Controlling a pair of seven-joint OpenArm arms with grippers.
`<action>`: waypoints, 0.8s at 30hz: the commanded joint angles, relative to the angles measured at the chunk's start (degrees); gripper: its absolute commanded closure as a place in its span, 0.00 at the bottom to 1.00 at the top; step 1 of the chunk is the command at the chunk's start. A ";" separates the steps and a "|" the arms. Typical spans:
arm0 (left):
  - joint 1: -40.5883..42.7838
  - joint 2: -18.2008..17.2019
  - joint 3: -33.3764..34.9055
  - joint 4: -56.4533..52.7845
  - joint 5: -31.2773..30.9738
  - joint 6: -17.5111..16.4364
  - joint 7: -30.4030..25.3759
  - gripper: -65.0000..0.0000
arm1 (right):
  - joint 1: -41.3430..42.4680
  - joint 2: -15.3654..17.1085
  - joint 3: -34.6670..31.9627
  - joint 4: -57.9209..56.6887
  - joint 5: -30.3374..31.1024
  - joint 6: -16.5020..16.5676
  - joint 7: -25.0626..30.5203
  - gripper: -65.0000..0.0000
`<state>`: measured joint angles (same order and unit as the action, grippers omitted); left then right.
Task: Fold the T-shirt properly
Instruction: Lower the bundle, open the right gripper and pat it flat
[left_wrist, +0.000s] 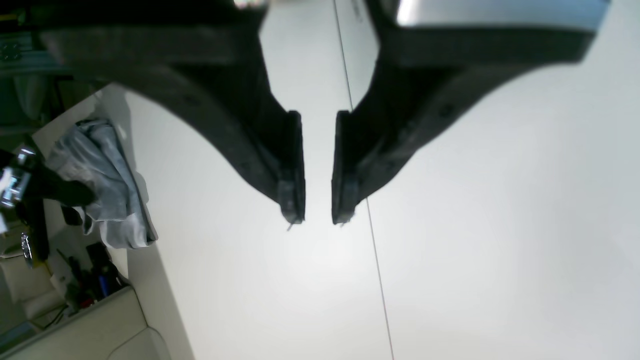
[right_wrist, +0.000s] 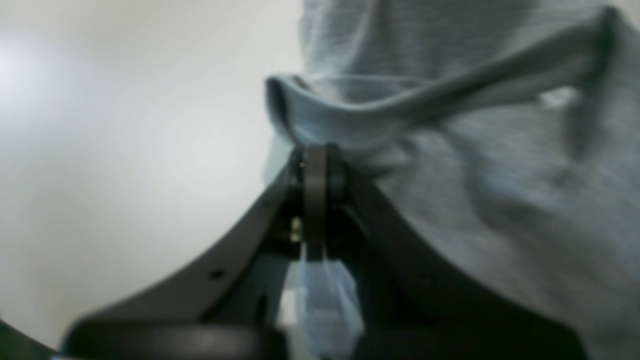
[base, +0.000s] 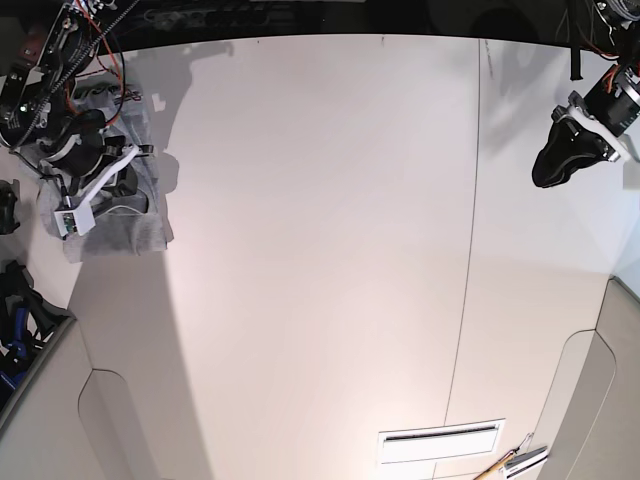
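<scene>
One right gripper (right_wrist: 315, 165) was clamped on the bunched T-shirt (right_wrist: 500, 200) at the table (base: 320, 250) edge; the left gripper (left_wrist: 318, 217) hung parted, empty. Pulling one-handed risked dragging it crumpled.

We're looking down on a broad, pale white tabletop (base: 320, 250), smooth and matte, taking up nearly the whole base view. A thin dark seam line (base: 468, 250) runs across it top to bottom, right of centre, and we catch the same line (left_wrist: 372, 225) in the left wrist view. Near the bottom edge we spot a narrow white rectangular slotted plate (base: 440, 441) set flat into the surface, and just beside it, at the very edge, a slim yellowish stick-like tool (base: 500, 466). Off the table's left side, a jumble of dark and blue objects (base: 18, 310) sits low, too blurred to identify.
</scene>
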<state>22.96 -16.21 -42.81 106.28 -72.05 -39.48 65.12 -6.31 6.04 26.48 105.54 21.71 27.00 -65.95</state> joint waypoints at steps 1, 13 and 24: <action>-0.04 -0.87 -0.28 0.96 -1.38 -0.52 -1.18 0.84 | 1.11 0.61 -0.74 -0.22 -0.52 -0.33 1.20 1.00; -0.09 -0.76 -0.28 0.96 -1.25 -0.52 -1.05 0.84 | 10.16 0.61 -7.17 -12.79 -7.98 -4.96 7.61 1.00; -0.11 -0.79 -0.28 0.96 -1.22 -0.52 -2.03 0.84 | 19.19 0.61 -7.15 -18.86 -5.75 -4.70 15.63 1.00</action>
<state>22.96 -16.19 -42.81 106.28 -71.85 -39.48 64.34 11.38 6.17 19.27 85.76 14.98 21.85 -51.72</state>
